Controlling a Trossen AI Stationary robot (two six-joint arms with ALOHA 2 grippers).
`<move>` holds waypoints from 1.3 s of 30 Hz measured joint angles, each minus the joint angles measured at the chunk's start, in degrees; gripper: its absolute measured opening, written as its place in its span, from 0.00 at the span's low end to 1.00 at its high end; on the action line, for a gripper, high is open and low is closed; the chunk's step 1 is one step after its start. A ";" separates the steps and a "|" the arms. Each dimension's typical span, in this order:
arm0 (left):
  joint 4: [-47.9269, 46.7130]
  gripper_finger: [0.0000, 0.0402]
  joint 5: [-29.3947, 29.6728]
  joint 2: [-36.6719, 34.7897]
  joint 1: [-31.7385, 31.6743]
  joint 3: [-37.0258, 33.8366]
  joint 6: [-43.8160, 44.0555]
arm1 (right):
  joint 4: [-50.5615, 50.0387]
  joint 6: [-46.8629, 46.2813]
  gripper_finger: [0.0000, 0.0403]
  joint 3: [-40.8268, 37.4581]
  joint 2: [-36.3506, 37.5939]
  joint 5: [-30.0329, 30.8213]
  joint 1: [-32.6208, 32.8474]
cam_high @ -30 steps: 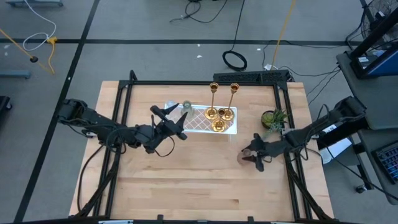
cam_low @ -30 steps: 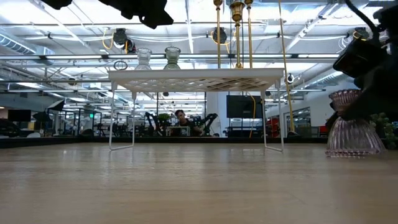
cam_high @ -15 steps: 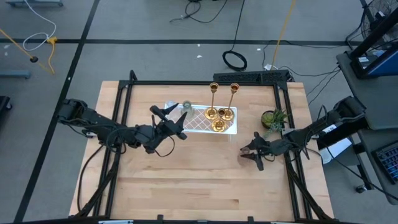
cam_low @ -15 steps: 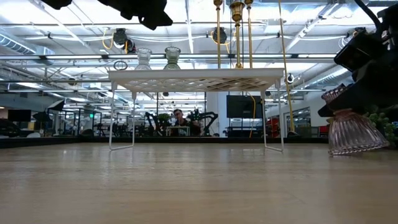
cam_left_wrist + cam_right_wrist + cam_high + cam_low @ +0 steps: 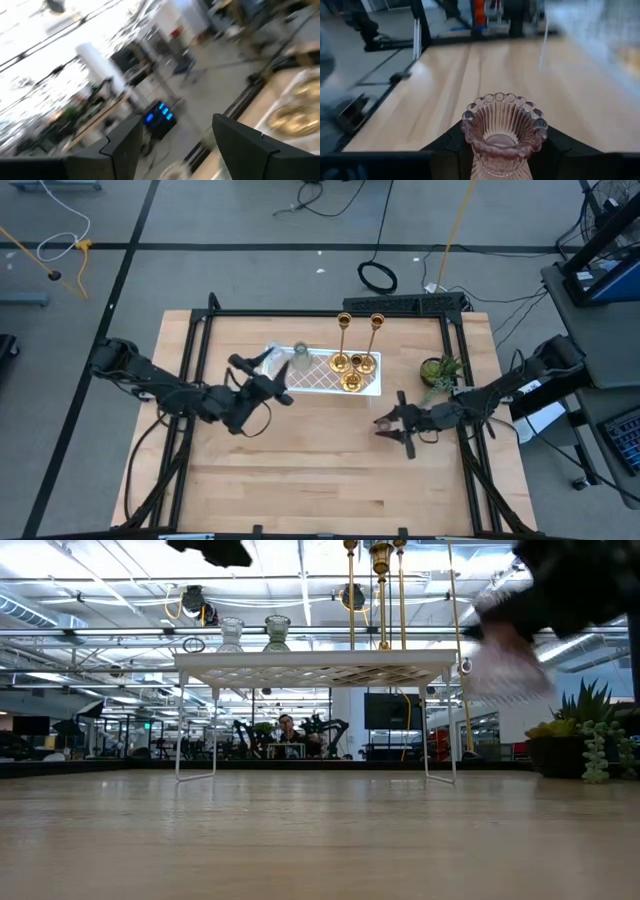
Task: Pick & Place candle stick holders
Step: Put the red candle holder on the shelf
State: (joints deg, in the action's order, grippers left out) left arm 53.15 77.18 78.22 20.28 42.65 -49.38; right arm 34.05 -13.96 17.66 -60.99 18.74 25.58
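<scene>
A pink ribbed glass holder (image 5: 504, 132) sits between the fingers of my right gripper (image 5: 390, 423). It shows blurred and off the table in the low view (image 5: 505, 670). The white lattice tray (image 5: 318, 380) stands on thin legs (image 5: 315, 668). On it stand two tall gold holders (image 5: 344, 330), a shorter gold one (image 5: 352, 380), and a clear (image 5: 231, 635) and a greenish (image 5: 277, 633) glass holder by their bases. My left gripper (image 5: 255, 385) is open and empty just left of the tray, its fingers apart in the left wrist view (image 5: 175, 150). My right gripper pinches the pink holder's ribbed body (image 5: 485, 160) below its flared beaded rim, one finger (image 5: 452, 145) on each side. The fingers come about level from the table's right side. The holder is roughly upright with its rim up, lifted clear of the table.
A small potted plant (image 5: 440, 370) stands at the right, just beyond my right arm; it also shows in the low view (image 5: 585, 745). Bare wood lies in front of the tray toward the near edge. The black frame rails (image 5: 200, 350) run along the table's sides.
My right gripper has tipped the pink holder, lifted it off the table, and carried it up and toward the table's left, nearer the tray. My left gripper has drawn back from the tray toward the table's left edge, staying open.
</scene>
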 joint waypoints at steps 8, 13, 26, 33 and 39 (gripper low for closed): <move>0.87 0.61 10.02 -3.92 2.83 0.00 -4.88 | 4.90 19.03 0.33 18.72 -15.35 4.25 -2.80; 0.83 0.61 11.48 -5.54 3.50 0.00 -4.27 | 11.48 21.92 0.33 27.88 -24.41 5.39 -6.85; 0.73 0.61 11.51 -6.82 3.84 0.00 -5.65 | 11.21 29.64 0.33 42.23 -38.19 17.81 -12.47; 0.68 0.61 11.86 -6.80 3.86 0.00 -5.69 | 9.62 28.34 0.33 42.98 -39.88 22.68 -14.43; 0.65 0.61 11.85 -6.78 3.86 0.00 -5.98 | 9.06 28.79 0.33 43.05 -39.84 26.37 -14.50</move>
State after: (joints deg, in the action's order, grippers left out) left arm 53.80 89.03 71.44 24.14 42.65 -55.36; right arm 43.11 14.83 60.71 -100.84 45.11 11.08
